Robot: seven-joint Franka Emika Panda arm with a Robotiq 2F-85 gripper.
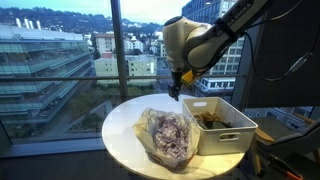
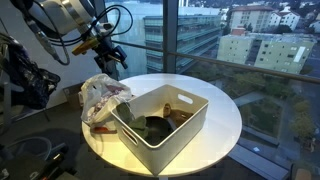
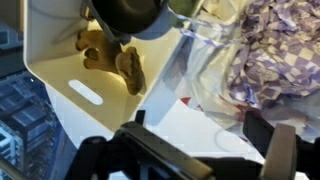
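**Pincer (image 1: 177, 92) spread and empty over bag (image 1: 168, 135) and bin (image 1: 225, 140)**

Pincer: dark, two-fingered, on a white and grey arm with black cables. In the wrist view its fingers (image 3: 278, 145) stand wide apart along the lower edge of the frame and hold nothing. It hangs above the desk (image 1: 125, 125), touching nothing.

Bag: clear, crinkled plastic, loosely bunched, stuffed with purple-and-white checked cloth. It lies just below the pincer in both exterior views. In the wrist view it fills the upper right, with bare desk between it and the fingers.

Bin: white, rectangular, with smooth, rigid walls and a slot handle (image 3: 85, 93) cut into one end. It stands right of the bag in an exterior view, touching it or nearly so. In the wrist view it sits at upper left.

Bin contents: a brown, lumpy piece (image 3: 118, 62) and a dark round object (image 3: 130, 15). What either one is cannot be told.

Desk: round, white, smooth top.

Background: floor-to-ceiling glass with buildings (image 1: 45, 55) beyond.
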